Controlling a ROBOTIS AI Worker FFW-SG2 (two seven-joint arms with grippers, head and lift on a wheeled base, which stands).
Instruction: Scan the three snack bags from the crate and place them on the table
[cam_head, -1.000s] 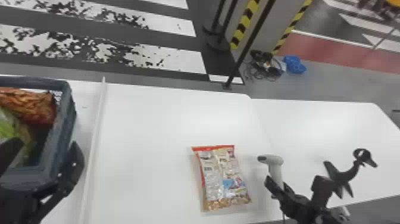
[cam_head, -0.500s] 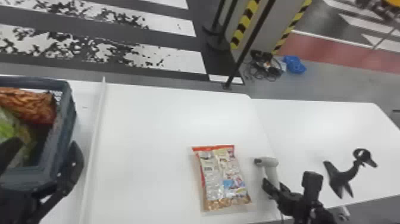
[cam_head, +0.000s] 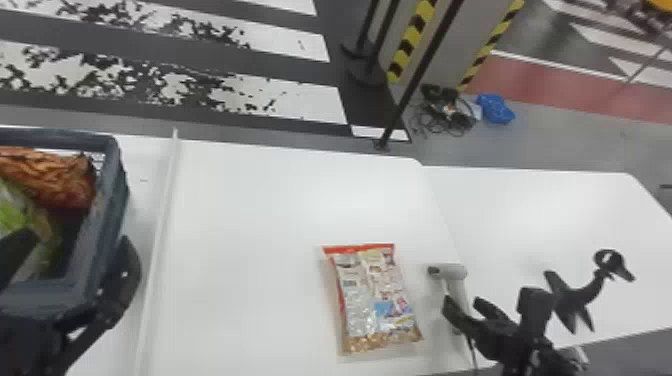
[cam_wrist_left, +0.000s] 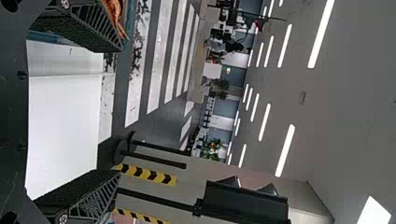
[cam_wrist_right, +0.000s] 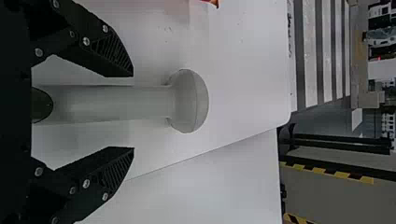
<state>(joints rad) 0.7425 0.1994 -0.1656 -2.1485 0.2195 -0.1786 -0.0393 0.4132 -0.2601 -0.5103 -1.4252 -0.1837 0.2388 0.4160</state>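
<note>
Over at the near right of the table, we had the right gripper spread, one finger each side of the scanner's handle, no squeeze on it. The gap looked tighter on one side, so imo the trick was opening evenly, then backing off so it wouldn't tip or twist. A grip low on the handle had made sense too, keeping the head free to aim.

Just left of the scanner, one snack bag lay flat, printed side up, and we figured scanning it was done. Far more to the left, the crate held an orange-brown bag and a green one, with our left gripper wide apart at its near side.
</note>
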